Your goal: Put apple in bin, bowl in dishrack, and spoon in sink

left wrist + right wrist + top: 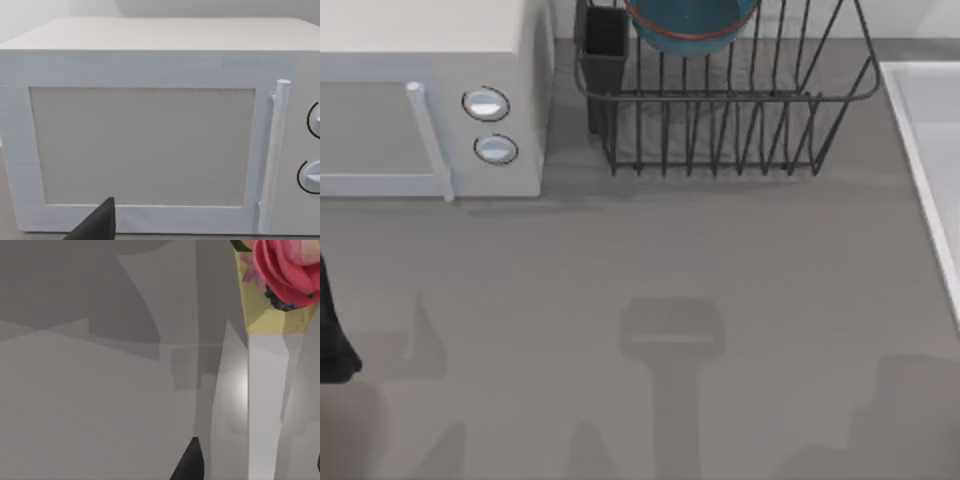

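Since the round teal-blue bowl with reddish-brown rim (692, 25) already sits in the black wire dishrack (720, 100), I treat apple/spoon as remaining. Left arm (335, 330) is at table's left edge, facing the white microwave (150, 125); finger state: can't tell. I approach the pale raised-rim sink (930, 150) slowly.

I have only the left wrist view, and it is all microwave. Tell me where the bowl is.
Observer: In the top view the bowl sits in the dishrack, at the top of the picture, right of the microwave.
Operator: Now give me the sink.
Observer: The sink runs along the top view's right edge, just right of the dishrack.
Operator: Report what the right wrist view has.
Observer: A pink flower in a yellow wrap, above a grey surface.
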Controlling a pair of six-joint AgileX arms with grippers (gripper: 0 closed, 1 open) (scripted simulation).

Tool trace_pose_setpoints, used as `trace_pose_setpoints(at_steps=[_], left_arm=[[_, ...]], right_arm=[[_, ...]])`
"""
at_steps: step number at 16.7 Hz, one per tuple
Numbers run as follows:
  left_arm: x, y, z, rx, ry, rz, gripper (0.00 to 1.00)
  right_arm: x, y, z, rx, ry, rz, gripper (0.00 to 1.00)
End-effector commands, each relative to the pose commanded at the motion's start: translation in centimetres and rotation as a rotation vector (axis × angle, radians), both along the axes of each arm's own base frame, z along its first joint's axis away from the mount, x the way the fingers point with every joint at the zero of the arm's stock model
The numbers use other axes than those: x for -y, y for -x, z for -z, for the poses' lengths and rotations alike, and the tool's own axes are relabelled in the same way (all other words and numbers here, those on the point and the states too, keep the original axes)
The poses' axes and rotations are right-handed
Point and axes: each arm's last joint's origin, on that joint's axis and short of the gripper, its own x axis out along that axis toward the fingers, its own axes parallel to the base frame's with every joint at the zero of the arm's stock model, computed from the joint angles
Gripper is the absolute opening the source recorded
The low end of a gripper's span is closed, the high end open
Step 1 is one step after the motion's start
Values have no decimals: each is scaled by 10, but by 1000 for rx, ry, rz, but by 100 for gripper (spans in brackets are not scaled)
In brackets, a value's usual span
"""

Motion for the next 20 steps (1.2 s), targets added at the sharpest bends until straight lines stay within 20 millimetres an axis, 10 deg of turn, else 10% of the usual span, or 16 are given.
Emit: trace_pose_setpoints(at_steps=[6,13,20], left_arm=[[0,0,0,0,0,0,100],[0,0,0,0,0,0,100],[0,0,0,0,0,0,100]], right_arm=[[-2,5,-60,-4,-1,5,0],[-2,4,-64,-4,-1,7,0],[11,-67,-84,-53,-12,-14,0]])
